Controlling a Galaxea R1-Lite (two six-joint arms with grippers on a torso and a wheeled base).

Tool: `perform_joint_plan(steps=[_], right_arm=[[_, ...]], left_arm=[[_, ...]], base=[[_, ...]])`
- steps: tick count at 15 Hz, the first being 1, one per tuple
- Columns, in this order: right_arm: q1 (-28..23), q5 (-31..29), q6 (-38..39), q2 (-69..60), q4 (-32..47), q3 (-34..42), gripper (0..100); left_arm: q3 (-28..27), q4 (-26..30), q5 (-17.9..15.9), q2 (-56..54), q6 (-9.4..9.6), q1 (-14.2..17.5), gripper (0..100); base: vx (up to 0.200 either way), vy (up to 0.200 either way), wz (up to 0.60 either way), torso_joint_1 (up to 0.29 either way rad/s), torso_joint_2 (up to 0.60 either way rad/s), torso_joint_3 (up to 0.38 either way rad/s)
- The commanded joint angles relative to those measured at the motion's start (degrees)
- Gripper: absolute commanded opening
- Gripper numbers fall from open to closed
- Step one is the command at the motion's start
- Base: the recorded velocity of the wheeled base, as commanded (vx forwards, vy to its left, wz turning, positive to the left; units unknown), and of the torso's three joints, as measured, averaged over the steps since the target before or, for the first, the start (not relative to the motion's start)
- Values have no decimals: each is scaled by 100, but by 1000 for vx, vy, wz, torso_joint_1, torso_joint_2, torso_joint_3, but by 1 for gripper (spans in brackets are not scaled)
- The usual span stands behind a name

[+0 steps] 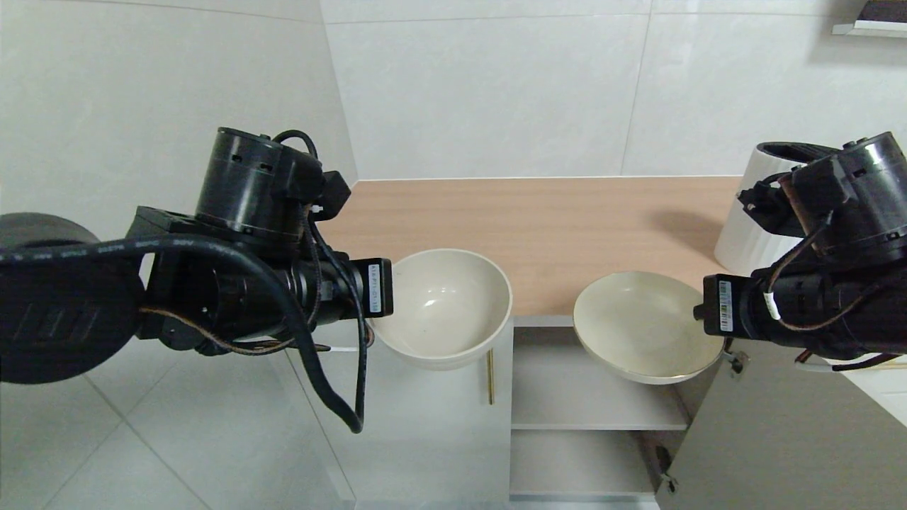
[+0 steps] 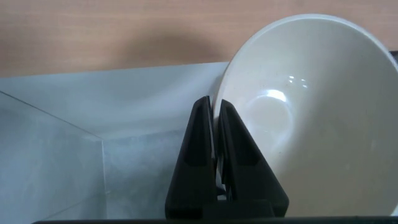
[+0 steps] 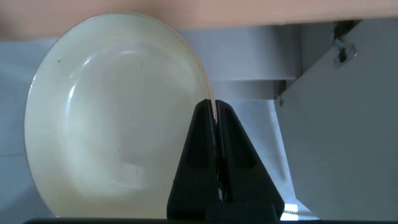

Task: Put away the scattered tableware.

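A cream bowl hangs in the air in front of the wooden counter, its left rim pinched by my left gripper. In the left wrist view the bowl has its rim clamped between the two black fingers, with the left gripper shut on it. A cream plate is held tilted to the right, above the open cabinet; my right gripper grips its right edge. The right wrist view shows the plate with its rim in the right gripper, shut on it.
Below the counter an open cabinet shows two white shelves, its door swung out to the right. A closed door with a gold handle is to its left. A white cylindrical container stands at the counter's right end. Tiled walls stand behind.
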Motion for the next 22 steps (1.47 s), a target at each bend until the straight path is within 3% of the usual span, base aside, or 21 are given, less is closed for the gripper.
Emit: perform_joint_plan(steps=[1, 17, 22], right_arm=[[12, 1, -14, 24, 1, 45, 0], [126, -86, 3, 569, -96, 203, 0], [135, -86, 3, 577, -166, 247, 0]], left_arm=[[3, 1, 1, 41, -5, 1, 0], [-15, -60, 1, 85, -49, 19, 0], [-15, -69, 1, 76, -49, 19, 0]], base=[[0, 0, 0, -119, 334, 203], [0, 0, 0, -115, 455, 333], [0, 0, 0, -5, 96, 91]])
